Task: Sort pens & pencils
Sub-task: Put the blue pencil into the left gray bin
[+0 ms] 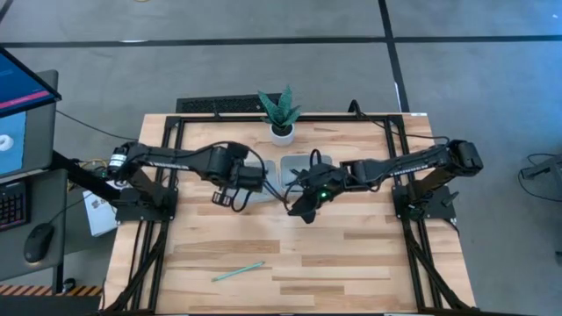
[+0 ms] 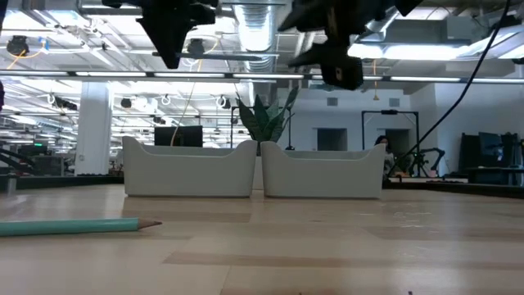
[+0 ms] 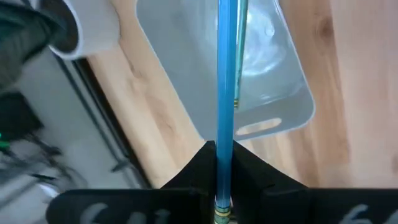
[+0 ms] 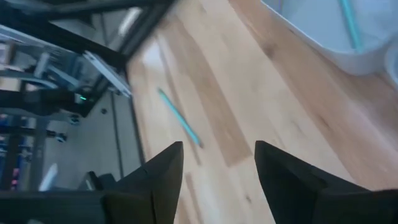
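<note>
Nearest, one teal pencil (image 1: 238, 273) lies loose on the worktop (image 1: 351, 263), well apart from both arms. Farther in, the left gripper (image 3: 216, 163) hangs over the left-hand tray (image 2: 188, 170), fingers pinched tight on a second pencil (image 3: 224, 81), with another pencil (image 3: 240, 56) resting in that tray right beneath it. Just beside it, the right gripper (image 4: 217, 163) hovers by the right-hand tray (image 2: 323, 174), fingers spread wide and holding nothing. Beyond both grippers stands a small potted plant (image 1: 280, 114).

Grey concrete floor (image 1: 263, 66), ceiling ducts (image 2: 254, 24), desk monitor (image 1: 18, 105).
</note>
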Robot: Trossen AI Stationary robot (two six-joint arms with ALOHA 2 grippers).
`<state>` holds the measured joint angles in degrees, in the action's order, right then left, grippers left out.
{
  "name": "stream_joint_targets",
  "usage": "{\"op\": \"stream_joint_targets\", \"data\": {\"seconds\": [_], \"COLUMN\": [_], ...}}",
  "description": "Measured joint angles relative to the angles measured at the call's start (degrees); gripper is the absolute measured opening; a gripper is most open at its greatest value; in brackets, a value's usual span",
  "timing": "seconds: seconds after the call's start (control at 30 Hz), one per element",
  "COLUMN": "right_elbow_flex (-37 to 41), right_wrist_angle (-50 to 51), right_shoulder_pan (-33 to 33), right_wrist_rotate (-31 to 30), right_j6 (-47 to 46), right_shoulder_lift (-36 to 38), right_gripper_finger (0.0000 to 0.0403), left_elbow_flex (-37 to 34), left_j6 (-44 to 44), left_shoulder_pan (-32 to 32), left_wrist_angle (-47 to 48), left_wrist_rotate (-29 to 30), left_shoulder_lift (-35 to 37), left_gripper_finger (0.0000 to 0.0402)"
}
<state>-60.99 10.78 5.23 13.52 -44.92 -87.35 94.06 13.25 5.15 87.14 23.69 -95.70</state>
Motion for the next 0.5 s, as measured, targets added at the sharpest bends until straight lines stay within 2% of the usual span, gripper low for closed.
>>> {"op": "stream_joint_targets", "data": {"seconds": [0.27, 0.5], "right_elbow_flex": [0.0, 0.0], "right_wrist_angle": [5.6, 5.6], "right_shoulder_pan": [0.5, 2.1], "right_wrist_rotate": [-1.8, -3.2], "right_j6": [0.5, 2.0], "right_shoulder_lift": [0.0, 0.0], "right_gripper_finger": [0.0221, 0.0221], "left_elbow_flex": [-0.6, -0.6], "left_j6": [-12.0, -7.5], "left_shoulder_pan": [-7.0, -10.2], "left_wrist_angle": [-0.8, -1.2], "left_wrist_rotate": [-7.9, -8.5], "left_shoulder_lift": [0.0, 0.0], "left_gripper_finger": [0.0017, 0.0011]}}
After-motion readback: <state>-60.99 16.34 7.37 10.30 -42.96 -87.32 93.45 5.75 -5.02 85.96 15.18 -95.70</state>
